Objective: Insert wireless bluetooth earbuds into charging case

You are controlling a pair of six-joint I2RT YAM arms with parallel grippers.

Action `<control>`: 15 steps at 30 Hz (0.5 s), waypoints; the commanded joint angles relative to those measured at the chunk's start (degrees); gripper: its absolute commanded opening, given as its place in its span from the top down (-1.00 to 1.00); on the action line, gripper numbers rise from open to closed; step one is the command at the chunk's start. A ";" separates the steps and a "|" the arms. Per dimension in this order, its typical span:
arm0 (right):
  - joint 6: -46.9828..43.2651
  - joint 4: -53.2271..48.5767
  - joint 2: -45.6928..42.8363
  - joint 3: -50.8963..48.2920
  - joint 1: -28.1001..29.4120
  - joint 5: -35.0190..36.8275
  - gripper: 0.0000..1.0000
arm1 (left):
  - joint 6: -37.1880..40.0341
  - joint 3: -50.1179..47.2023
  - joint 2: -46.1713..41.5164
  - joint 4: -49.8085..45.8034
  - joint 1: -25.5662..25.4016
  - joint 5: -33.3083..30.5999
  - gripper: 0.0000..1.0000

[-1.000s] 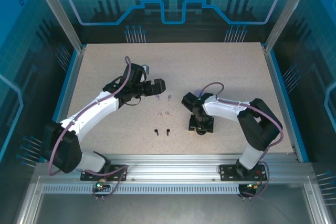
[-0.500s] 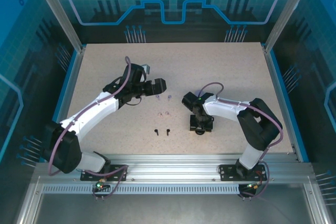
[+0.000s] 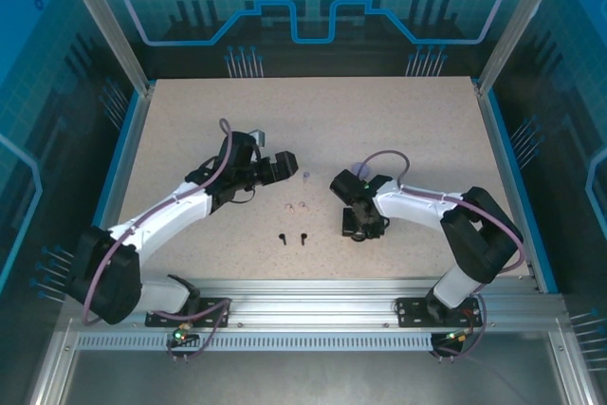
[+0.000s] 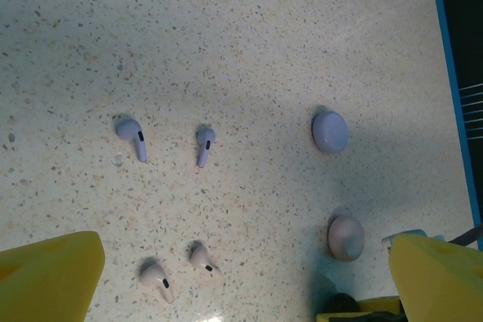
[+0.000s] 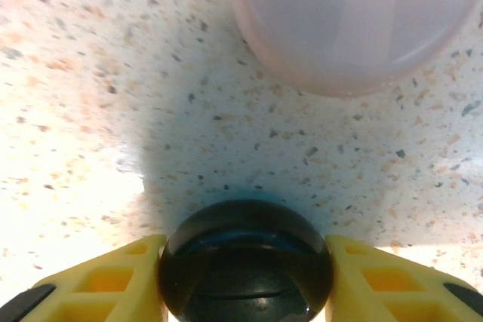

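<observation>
My right gripper (image 5: 245, 265) is shut on the round black charging case (image 5: 245, 258), its yellow fingers (image 5: 106, 280) pressed against both sides, low over the table. Just beyond it lies a pale pink case (image 5: 355, 20). In the top view the right gripper (image 3: 363, 229) points down at the table's middle right. My left gripper (image 3: 282, 166) hangs open above the earbuds. Below it lie two lavender earbuds (image 4: 132, 135), two pale pink earbuds (image 4: 156, 277), a lavender case (image 4: 330, 131) and the pink case (image 4: 346, 237). Two black earbuds (image 3: 283, 238) rest nearer the front edge.
The speckled table (image 3: 190, 120) is walled by blue rails (image 3: 119, 168) on the left and right. A metal rail (image 3: 313, 291) runs along the front edge, where both arms are bolted.
My right gripper has closed onto the black case. The left gripper has shifted a little toward the front, now covering one lavender earbud in the top view.
</observation>
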 commanded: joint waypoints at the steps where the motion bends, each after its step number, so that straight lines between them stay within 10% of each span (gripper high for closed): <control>1: 0.41 2.36 -2.95 0.59 0.56 1.51 0.23 | -2.74 -2.38 -3.28 4.46 -0.76 -0.38 -0.97; 15: 7.53 -3.48 -2.42 15.55 0.30 1.43 0.20 | -8.32 -20.24 -15.63 20.05 -4.70 -2.26 -0.97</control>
